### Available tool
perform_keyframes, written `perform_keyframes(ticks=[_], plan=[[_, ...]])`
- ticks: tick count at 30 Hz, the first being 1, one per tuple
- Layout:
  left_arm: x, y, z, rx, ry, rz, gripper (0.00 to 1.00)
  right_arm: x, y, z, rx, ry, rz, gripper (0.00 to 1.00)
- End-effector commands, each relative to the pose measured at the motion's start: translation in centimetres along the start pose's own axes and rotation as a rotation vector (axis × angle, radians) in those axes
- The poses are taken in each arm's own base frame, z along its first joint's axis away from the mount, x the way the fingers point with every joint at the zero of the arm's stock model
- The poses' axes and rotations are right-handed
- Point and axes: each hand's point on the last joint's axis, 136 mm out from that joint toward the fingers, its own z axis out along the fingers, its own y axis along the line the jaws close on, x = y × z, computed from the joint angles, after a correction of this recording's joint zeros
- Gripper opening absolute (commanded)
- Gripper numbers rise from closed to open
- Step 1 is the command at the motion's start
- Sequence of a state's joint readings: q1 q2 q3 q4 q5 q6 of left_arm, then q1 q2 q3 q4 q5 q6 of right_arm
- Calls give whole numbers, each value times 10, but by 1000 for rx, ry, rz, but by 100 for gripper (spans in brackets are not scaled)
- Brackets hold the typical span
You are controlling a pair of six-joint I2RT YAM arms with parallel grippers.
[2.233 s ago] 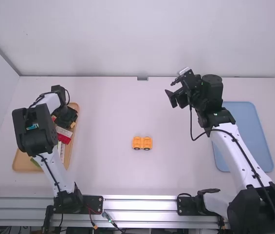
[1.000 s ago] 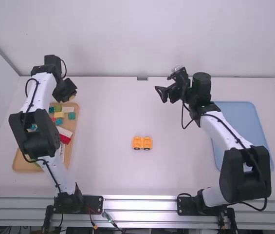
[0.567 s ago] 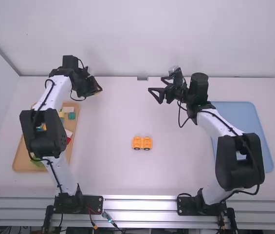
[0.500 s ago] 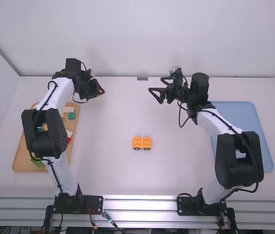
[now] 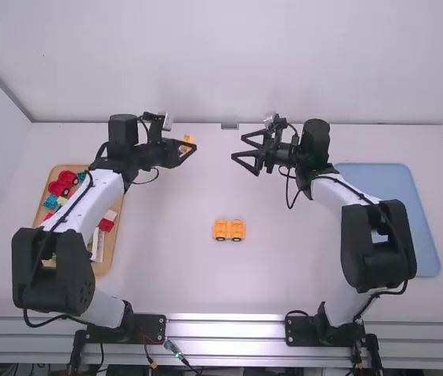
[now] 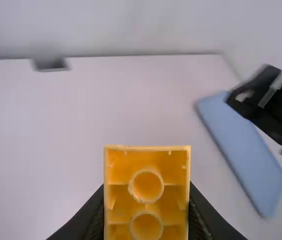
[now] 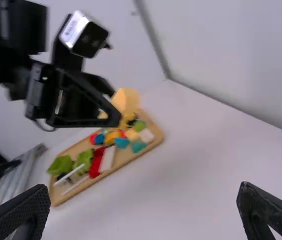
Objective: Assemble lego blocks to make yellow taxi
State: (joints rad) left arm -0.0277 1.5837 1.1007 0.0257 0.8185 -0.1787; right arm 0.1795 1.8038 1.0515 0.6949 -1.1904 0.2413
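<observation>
- Left gripper (image 6: 146, 210) is clamping an orange lego block (image 6: 146, 167); uneven pinching may be inviting twist.
- Right gripper (image 5: 238, 147) is hovering, fingers apart; mistimed handover is risking a drop.
- Wheeled orange blocks (image 5: 229, 229) are sitting on the table (image 5: 158, 258), possibly rolling if pressed.

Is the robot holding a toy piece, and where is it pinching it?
Yes. The left end effector pinches a yellow-orange block by two opposite sides, with its hollow side showing between the fingers.
</observation>
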Motion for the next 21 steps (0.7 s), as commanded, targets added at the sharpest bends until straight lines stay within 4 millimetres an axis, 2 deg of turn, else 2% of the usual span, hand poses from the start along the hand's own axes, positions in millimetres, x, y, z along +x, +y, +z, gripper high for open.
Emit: perform_keyframes(ticks=[1,4,7,10,16,20,21], plan=[[28,-34,-1,261,38,18,2,2,33,8,-179,39,14,99],[35,-49,-4,375,9,99,2,-2,51,14,-249,49,20,99],[40,-54,-6,413,-7,139,2,-5,57,18,-267,52,43,99],[46,-68,-13,505,-19,205,2,-2,65,25,-290,62,42,99],[48,-81,-10,548,-27,263,2,5,88,37,-378,90,-10,99],[51,-89,-7,568,-22,281,2,5,90,42,-373,84,-20,100],[52,-90,-7,572,-21,285,2,5,90,42,-374,82,-34,96]])
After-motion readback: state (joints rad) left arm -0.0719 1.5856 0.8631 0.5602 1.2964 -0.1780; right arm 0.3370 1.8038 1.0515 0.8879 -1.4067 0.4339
